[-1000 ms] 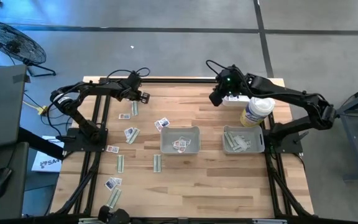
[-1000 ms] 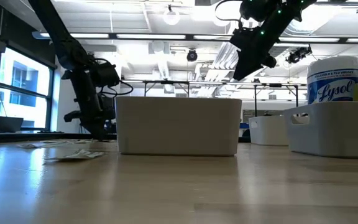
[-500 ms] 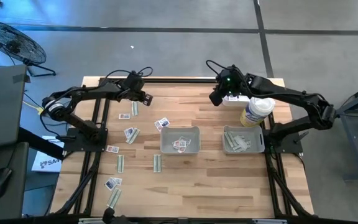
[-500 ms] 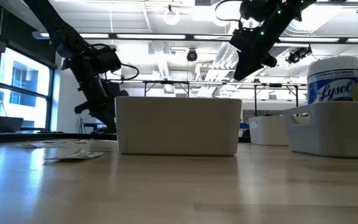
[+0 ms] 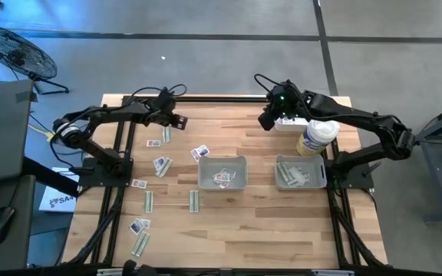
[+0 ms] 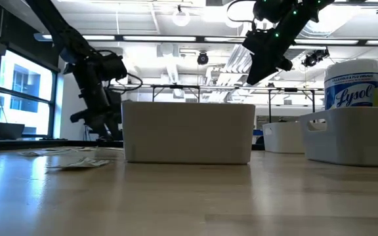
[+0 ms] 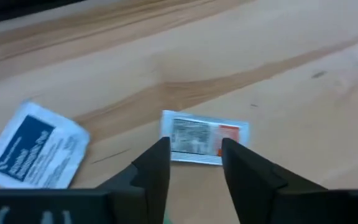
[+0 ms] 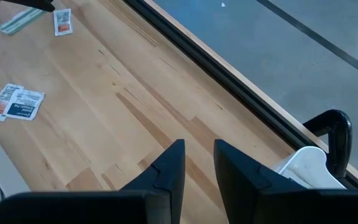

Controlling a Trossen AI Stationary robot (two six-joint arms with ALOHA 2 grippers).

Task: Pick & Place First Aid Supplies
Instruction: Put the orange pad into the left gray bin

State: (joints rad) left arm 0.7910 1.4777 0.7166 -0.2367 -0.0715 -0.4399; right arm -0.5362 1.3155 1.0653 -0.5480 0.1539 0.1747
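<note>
Directly beyond the left gripper [image 7: 194,163], whose fingers stand parted and empty, a small white packet [image 7: 202,137] lies centre frame, long axis crosswise to them.

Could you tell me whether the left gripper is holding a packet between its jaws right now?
No: in the left wrist view the left gripper has open, empty jaws, and the white packet lies flat on the table beyond them.

"Lysol" in blue script on white round-lidded bottle [image 6: 353,84], low view; smaller line above it unreadable. Print on packets [image 7: 201,138] too blurred to read.
</note>
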